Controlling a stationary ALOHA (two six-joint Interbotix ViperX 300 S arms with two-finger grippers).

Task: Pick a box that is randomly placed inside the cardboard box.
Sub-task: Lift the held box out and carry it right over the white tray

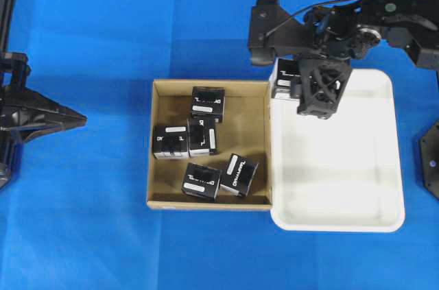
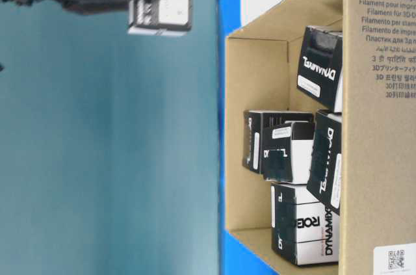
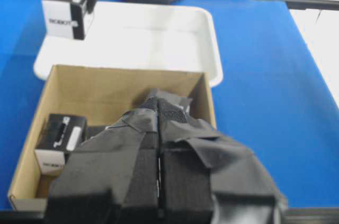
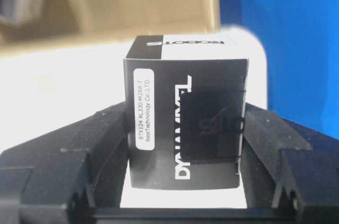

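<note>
From my station I see blue cloth (image 1: 89, 221) across the table, a white tray (image 1: 343, 187) beside the cardboard box (image 1: 162, 145), where five black cartons remain. My right gripper (image 1: 300, 86) pinches the box (image 4: 185, 128) aloft over the tray's corner: picked, only set-down left, I judge. My left gripper (image 3: 159, 181) sits pressed together, idle.

Probably a robotics lab: blue-covered table (image 1: 103, 235), filament-printed cardboard box (image 1: 159, 166).

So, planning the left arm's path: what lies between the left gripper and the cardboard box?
Only bare blue table. In the overhead view, nothing sits between the left gripper and the cardboard box.
</note>
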